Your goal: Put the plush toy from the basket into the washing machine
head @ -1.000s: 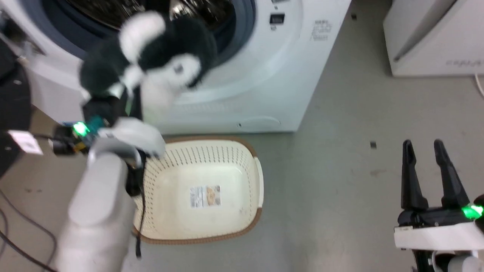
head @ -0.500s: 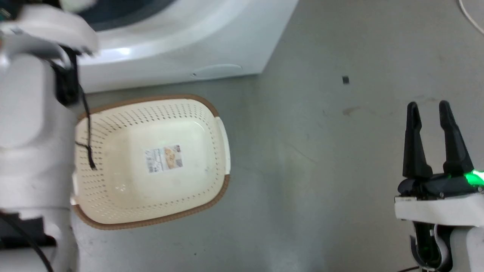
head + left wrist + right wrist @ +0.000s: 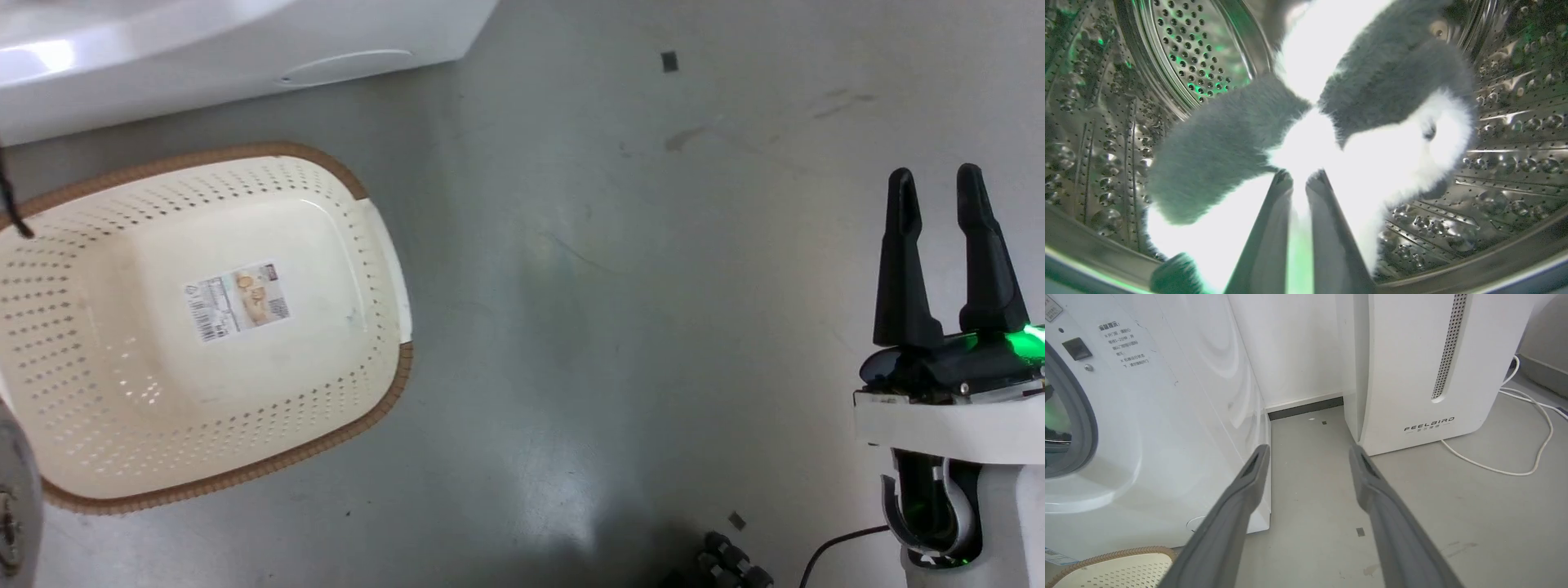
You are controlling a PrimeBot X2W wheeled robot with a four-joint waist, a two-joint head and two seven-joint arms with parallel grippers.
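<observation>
Washing machine drum (image 3: 1515,163) behind | left fingers (image 3: 1265,232) pinching plush toy (image 3: 1380,94) inside | right fingers (image 3: 902,269) spread

Plush toy (image 3: 1372,102), formerly held before the porthole (image 3: 1086,416), has been carried into the drum (image 3: 1515,122) of the washing machine (image 3: 1167,416); head camera has been tilted downward.

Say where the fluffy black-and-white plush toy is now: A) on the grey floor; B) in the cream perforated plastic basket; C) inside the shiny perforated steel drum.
C: in the left wrist view the left gripper, jaws shut, holds the plush toy inside the steel drum.
</observation>
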